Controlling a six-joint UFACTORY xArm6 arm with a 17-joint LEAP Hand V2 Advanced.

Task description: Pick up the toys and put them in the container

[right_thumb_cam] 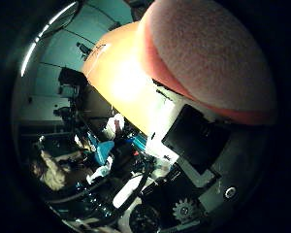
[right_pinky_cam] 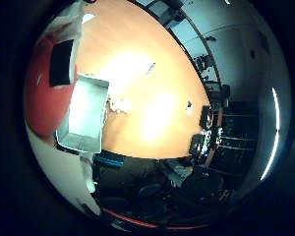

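A large red soft toy (right_thumb_cam: 208, 53) with a fuzzy surface sits right against my palm and fills much of the thumb side view. My right hand (right_thumb_cam: 194, 141) has its white and black fingers curled around the toy, one black pad (right_pinky_cam: 63, 63) lying across it. The hand is raised well above the orange table (right_pinky_cam: 152, 64). Down on the table stands the white open container (right_pinky_cam: 86, 115), which looks empty inside. A small pale toy (right_pinky_cam: 119, 104) lies on the table just beside the container's wall.
A second small pale object (right_pinky_cam: 189, 107) lies farther along the table, close to its curved edge. Black items (right_pinky_cam: 206, 117) stand at that edge. Beyond the table are dark chairs and clutter on the floor (right_pinky_cam: 187, 182).
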